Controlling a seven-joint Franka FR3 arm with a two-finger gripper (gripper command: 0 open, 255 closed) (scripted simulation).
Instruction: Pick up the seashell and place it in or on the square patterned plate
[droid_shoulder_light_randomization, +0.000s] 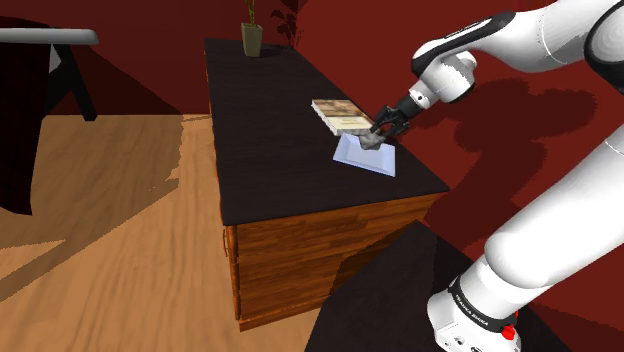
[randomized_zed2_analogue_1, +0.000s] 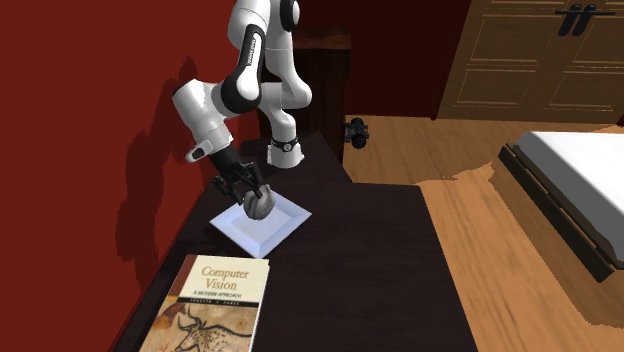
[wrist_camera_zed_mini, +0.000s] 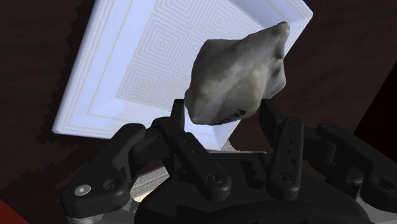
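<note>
Two black fingers (wrist_camera_zed_mini: 180, 121) of the gripper (wrist_camera_zed_mini: 224, 114) clamp the grey seashell (wrist_camera_zed_mini: 238, 73) — held over the white square patterned plate (wrist_camera_zed_mini: 127, 57), near a book (randomized_zed2_analogue_1: 210, 310) on the dark tabletop (droid_shoulder_light_randomization: 270, 150).

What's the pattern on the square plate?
The plate is white with thin squares nested inside each other; the wrist view shows it best.

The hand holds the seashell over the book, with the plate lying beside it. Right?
No. The wrist view shows the hand holding the seashell over the square plate; the book lies beside the plate.
</note>
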